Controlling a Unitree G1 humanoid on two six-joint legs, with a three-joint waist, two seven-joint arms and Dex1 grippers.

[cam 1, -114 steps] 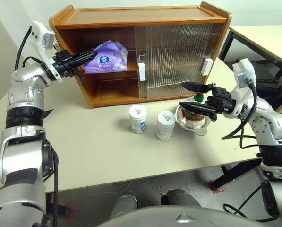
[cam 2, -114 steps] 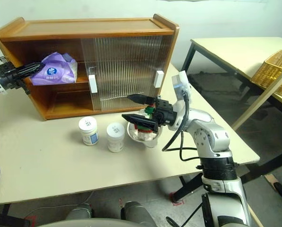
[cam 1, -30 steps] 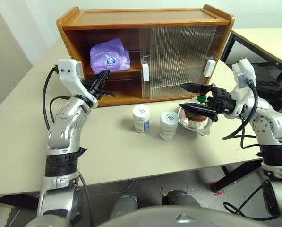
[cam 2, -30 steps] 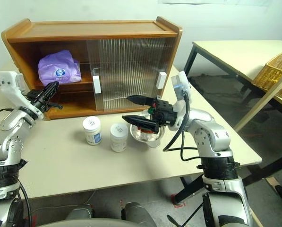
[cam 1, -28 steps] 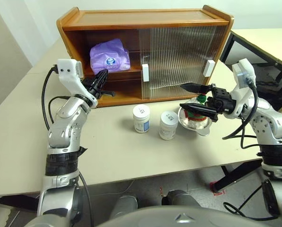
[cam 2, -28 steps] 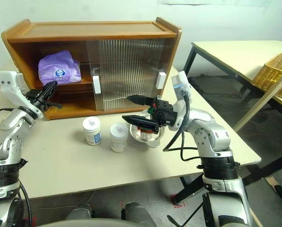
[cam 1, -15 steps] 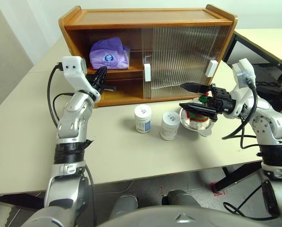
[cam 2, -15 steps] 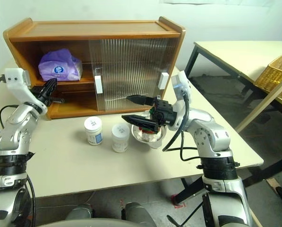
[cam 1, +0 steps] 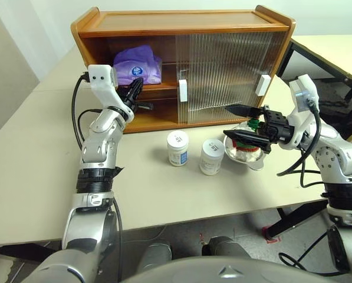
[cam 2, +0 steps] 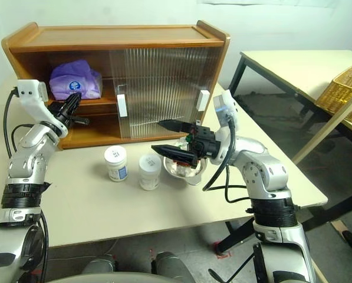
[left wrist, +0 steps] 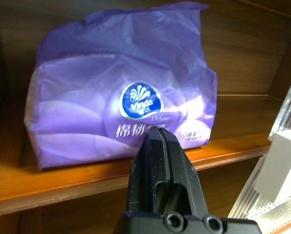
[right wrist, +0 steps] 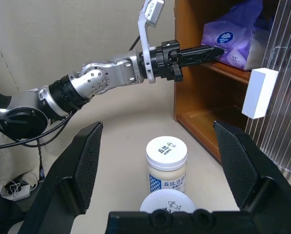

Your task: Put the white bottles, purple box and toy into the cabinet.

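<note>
Purple box (cam 1: 138, 66) on cabinet (cam 1: 181, 26) upper shelf; left pincer (cam 1: 137, 88) closed nearby.

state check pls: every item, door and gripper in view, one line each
Lavender crinkly plastic pack: on cabinet's upper shelf, ungripped.
Honey-brown wooden cabinet: left side open.
Ribbed translucent sliding doors: covering the right side.
Two white lidded jars: upright on table, lids on.
White plush toy: in bowl, outside cabinet.
Left gripper: shut, empty, by the pack.
Right gripper: open, empty, above the bowl.
</note>
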